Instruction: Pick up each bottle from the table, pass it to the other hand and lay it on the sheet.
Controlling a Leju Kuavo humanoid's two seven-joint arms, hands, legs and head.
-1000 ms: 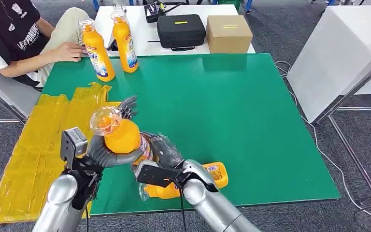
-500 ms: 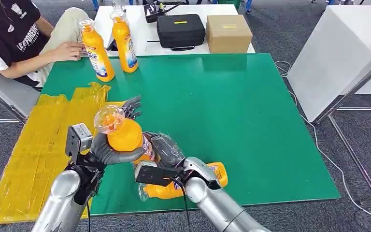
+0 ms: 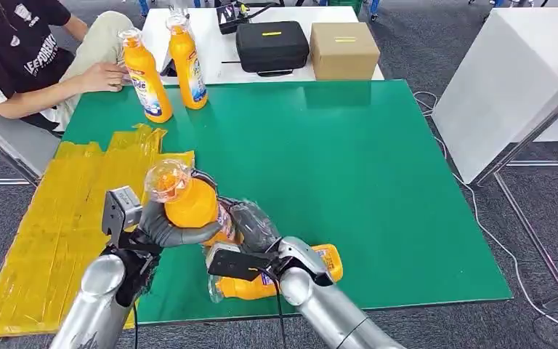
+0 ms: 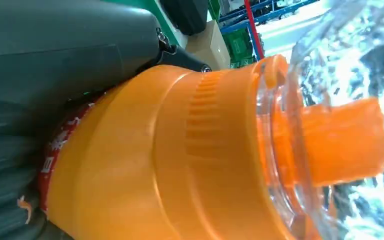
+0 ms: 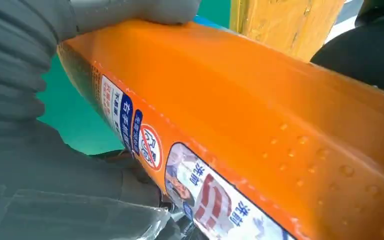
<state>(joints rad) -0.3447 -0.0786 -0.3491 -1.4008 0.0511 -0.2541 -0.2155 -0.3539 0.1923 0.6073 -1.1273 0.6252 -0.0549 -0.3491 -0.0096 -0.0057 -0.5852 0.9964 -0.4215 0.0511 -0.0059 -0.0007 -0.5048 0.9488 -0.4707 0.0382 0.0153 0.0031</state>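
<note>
Yellow sheet (image 3: 58,225) is lying at the table's left edge. Left hand (image 3: 167,229) is gripping the orange bottle (image 3: 189,207) around its shoulder, cap up, above the green table (image 3: 378,182). Right hand (image 3: 251,229) is wrapping its fingers round the same bottle's lower body. Second bottle (image 3: 312,273) is lying just beside, near the front edge.

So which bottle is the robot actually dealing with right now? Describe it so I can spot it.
Look at the near edge of the green table, where the two silver arms meet. The orange bottle there is raised off the table between both hands, clear cap up. Of the others, one lies flat beneath the right arm and two stand at the far edge.
</note>
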